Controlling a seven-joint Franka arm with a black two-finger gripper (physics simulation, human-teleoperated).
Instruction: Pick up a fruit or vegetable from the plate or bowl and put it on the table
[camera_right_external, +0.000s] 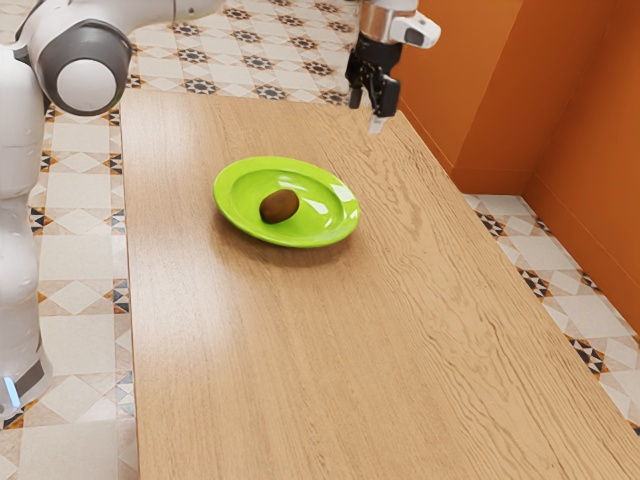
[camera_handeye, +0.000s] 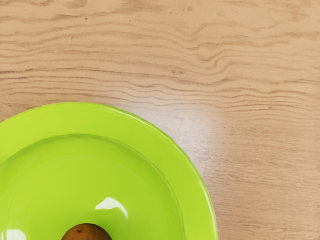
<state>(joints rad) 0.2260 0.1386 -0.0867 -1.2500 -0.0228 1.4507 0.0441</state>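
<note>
We have the hand (camera_right_external: 366, 114) up in the air, toward the exterior view's right of the plate and well apart from it, its two fingers parted with nothing between them. We take that as readiness: an open grip can go down around a rounded thing without being reset first. Our brown fruit or vegetable (camera_right_external: 279, 206), perhaps a kiwi or a potato, lies in the hollow of the green plate (camera_right_external: 229, 181), near its middle, where the raised rim likely keeps it from rolling off. The plate rests on the wooden table (camera_right_external: 300, 370), with broad bare wood around it, so we have room to set the thing down. The pick is still ahead of us; we judge that the hand needs to travel over the plate, center on the thing and descend with a finger on either side. Too low or off-center, we might knock the rim or send the smooth, round thing rolling.
</note>
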